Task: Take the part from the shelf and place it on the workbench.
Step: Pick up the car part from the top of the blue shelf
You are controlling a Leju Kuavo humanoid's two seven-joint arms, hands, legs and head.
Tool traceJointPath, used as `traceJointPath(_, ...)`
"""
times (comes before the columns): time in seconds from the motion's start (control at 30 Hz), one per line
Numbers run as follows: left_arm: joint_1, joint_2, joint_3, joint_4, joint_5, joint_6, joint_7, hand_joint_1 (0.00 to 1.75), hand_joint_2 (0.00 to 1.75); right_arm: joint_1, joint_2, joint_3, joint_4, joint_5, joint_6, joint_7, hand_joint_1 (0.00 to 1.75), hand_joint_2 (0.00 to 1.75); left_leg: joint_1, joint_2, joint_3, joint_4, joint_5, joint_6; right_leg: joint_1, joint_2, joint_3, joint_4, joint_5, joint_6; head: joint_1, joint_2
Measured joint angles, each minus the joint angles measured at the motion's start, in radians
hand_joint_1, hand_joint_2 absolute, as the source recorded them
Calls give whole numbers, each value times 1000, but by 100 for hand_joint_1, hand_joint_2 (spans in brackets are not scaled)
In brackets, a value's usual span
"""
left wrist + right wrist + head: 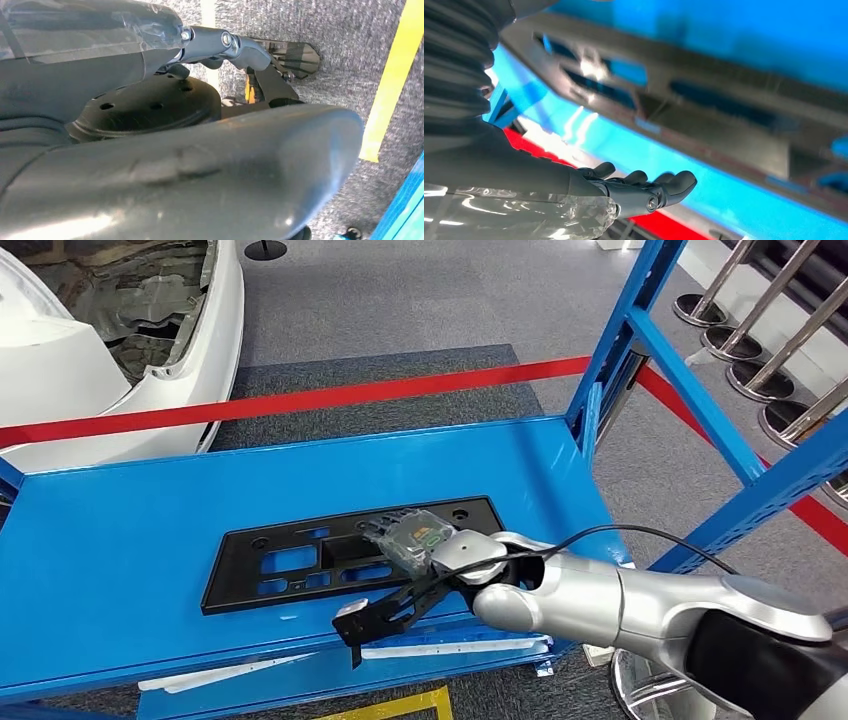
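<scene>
The part is a flat black plate with several rectangular cut-outs, lying on the blue shelf. My right hand reaches in from the lower right and hovers over the plate's right half, hiding that stretch of it. In the right wrist view the dark fingers are stretched out, slightly curled, with nothing between them, and the plate lies just beyond them on the blue shelf. My left hand hangs over grey carpet, fingers extended and holding nothing.
Blue shelf uprights rise at the right. A red barrier tape runs behind the shelf, with a white car body at the back left. Chrome stanchion bases stand far right. White strips lie under the shelf's front edge.
</scene>
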Motion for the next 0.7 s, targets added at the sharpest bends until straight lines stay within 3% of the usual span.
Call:
traceJointPath(0.03, 0, 0, 0, 0, 0, 0, 0, 0, 0, 9, -3, -4, -5, 0, 0, 0, 0, 175, -1, 0, 1, 0, 0, 0, 0, 0, -3, 3, 12, -2, 2, 0)
traceJointPath(0.07, 0, 0, 0, 0, 0, 0, 0, 0, 0, 14, -6, -8, -10, -1, -1, 1, 0, 175, -2, -1, 2, 1, -1, 0, 1, 0, 14, -36, 42, -6, 5, 0)
traceJointPath(0.13, -1, 0, 0, 0, -1, 0, 0, 0, 0, 18, -11, -21, -22, -13, -7, 1, 0, 175, -7, -1, 3, 4, -5, 1, -1, 1, 80, -181, 109, -2, 11, 0)
traceJointPath(0.2, -2, 2, 0, 0, -2, -1, 0, 0, 0, 20, -14, -31, -35, -33, -19, 1, 0, 175, -15, -3, 2, 9, -11, 2, -4, 4, 119, -270, 137, -2, 10, 0)
traceJointPath(0.27, -2, 3, 0, 0, -3, -1, -2, 0, 0, 23, -16, -37, -45, -43, -33, 0, 0, 175, -20, -4, 1, 10, -12, 1, -3, 6, 121, -278, 137, -11, 0, 0)
traceJointPath(0.33, -1, 3, 0, 0, -3, -1, -2, 0, 0, 24, -18, -44, -54, -39, -39, 0, 0, 175, -19, -4, 3, 7, -11, -2, 0, 7, 121, -277, 134, -14, -7, 0)
traceJointPath(0.7, 1, 3, 0, 0, 2, 0, -6, 0, 0, 21, -20, -48, -91, -16, -36, 0, 0, 175, -13, -4, 8, -1, -11, -11, 4, 6, 123, -277, 129, -24, -11, 0)
